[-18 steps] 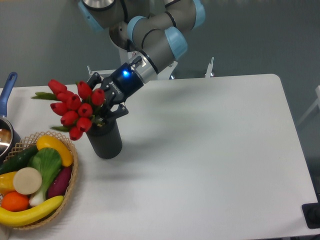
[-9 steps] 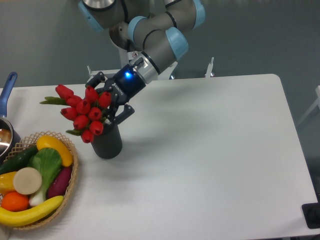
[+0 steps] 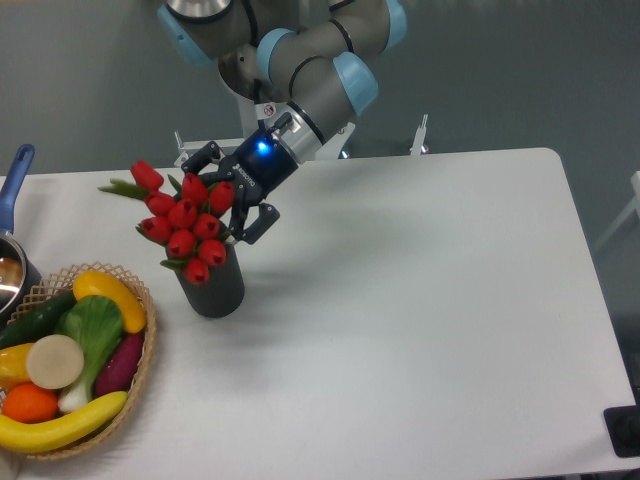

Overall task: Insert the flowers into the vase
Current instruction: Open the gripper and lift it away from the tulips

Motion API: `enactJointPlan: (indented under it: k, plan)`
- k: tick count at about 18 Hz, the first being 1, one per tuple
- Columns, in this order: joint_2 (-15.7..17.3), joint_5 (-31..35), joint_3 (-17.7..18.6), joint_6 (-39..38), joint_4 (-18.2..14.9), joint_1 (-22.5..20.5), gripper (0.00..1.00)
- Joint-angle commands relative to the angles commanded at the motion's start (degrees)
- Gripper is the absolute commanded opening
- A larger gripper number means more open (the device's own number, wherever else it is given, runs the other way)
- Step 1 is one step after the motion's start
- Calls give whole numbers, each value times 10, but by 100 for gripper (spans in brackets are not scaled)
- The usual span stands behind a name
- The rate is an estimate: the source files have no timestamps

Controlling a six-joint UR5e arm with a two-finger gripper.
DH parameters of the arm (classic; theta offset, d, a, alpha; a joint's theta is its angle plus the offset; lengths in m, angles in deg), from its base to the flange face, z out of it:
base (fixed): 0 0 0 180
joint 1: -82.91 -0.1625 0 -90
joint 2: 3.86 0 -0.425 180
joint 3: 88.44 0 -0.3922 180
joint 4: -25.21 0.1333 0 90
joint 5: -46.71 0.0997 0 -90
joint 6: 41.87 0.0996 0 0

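The gripper is wide open by the flowers, which stand tilted in the black vase. The vase stands upright on the white table, just beside a wicker basket of toy fruit and vegetables. Behind the table is a plain grey wall.

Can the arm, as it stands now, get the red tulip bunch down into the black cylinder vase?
No need: the red tulip bunch already stands in the matte black cylinder vase, let go by the open gripper.
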Motion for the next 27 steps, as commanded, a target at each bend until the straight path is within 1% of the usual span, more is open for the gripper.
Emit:
enactJointPlan:
  k: [3, 6, 10, 13, 17, 19, 21, 22, 24, 26, 27]
  plan:
    - [6, 6, 3, -1, 0, -5, 100]
    - [11, 42, 8, 0, 0, -8, 100]
    - [13, 47, 10, 0, 0, -11, 100]
    - [29, 67, 14, -2, 0, -28, 100]
    - [47, 85, 18, -2, -1, -61, 100]
    - [56, 107, 15, 0, 0, -82, 100]
    - [62, 152, 11, 3, 1, -107, 100]
    - [62, 184, 4, 5, 1, -119, 100]
    - [65, 281, -21, 13, 0, -127, 100]
    - [60, 384, -50, 8, -5, -133, 100]
    - [56, 421, -65, 5, -5, -143, 100]
